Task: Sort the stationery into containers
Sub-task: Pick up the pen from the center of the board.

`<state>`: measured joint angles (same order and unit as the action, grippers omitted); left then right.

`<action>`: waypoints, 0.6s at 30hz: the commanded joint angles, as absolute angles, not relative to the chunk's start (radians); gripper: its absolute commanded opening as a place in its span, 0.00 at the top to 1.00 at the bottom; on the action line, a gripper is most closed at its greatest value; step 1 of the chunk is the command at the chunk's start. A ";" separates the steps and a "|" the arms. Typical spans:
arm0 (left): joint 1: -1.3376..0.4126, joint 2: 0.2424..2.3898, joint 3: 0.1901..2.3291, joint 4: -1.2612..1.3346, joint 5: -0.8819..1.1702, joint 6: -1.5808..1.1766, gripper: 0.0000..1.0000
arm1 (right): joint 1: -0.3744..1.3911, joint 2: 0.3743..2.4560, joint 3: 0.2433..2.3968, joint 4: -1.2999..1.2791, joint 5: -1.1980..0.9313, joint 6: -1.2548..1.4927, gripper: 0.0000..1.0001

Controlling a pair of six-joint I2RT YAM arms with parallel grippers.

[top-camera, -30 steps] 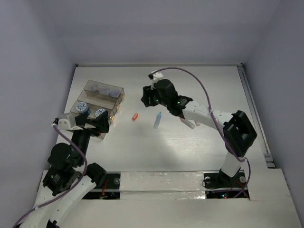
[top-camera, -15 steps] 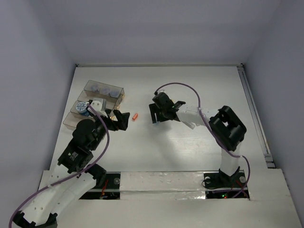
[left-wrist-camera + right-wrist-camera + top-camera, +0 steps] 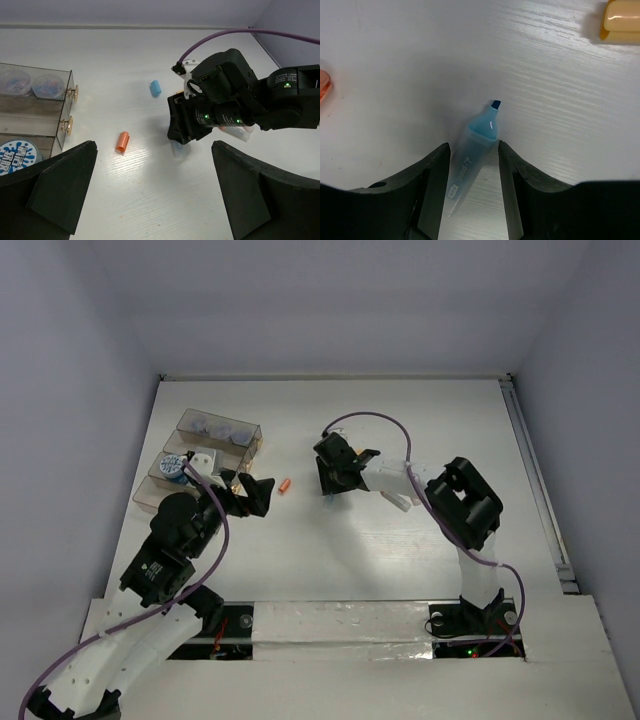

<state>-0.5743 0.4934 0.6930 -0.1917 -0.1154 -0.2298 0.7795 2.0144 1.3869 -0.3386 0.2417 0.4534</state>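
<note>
Left fingers (image 3: 55, 190) spread, open counter (image 3: 145, 200) ahead; right fingers (image 3: 430, 190) straddle blue marker (image 3: 472, 150), pinch unclear; top view hides it.

White arms (image 3: 400, 478) with black joints, purple cables (image 3: 370, 418), green lights (image 3: 206, 117).

The containers (image 3: 215, 445) sit at the left of the table (image 3: 400, 560), stepped in rows. We see tubs (image 3: 218, 427) in the back row and one tub (image 3: 173, 468) in a nearer row. The left gripper (image 3: 252, 490) hangs just right of them, and a cap (image 3: 285, 485) lies on the table between it and the right gripper (image 3: 330, 485). A marker (image 3: 470, 160) lies flat between that gripper's fingers (image 3: 432, 170). From the left wrist, a second cap (image 3: 155, 88) lies beyond the first.
</note>
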 commanded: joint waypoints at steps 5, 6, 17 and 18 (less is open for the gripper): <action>-0.569 0.514 0.710 -0.149 -0.034 -0.245 0.01 | 0.779 2.037 1.420 -0.379 0.307 0.468 0.52; -0.569 0.517 0.710 -0.144 -0.011 -0.252 0.01 | 0.779 2.043 1.425 -0.382 0.308 0.468 0.56; -0.569 0.629 0.700 -0.109 0.158 -0.345 0.07 | 0.770 1.959 1.382 -0.214 0.289 0.463 0.90; -0.569 0.638 0.696 -0.101 0.164 -0.353 0.09 | 0.770 1.933 1.367 -0.178 0.281 0.457 0.90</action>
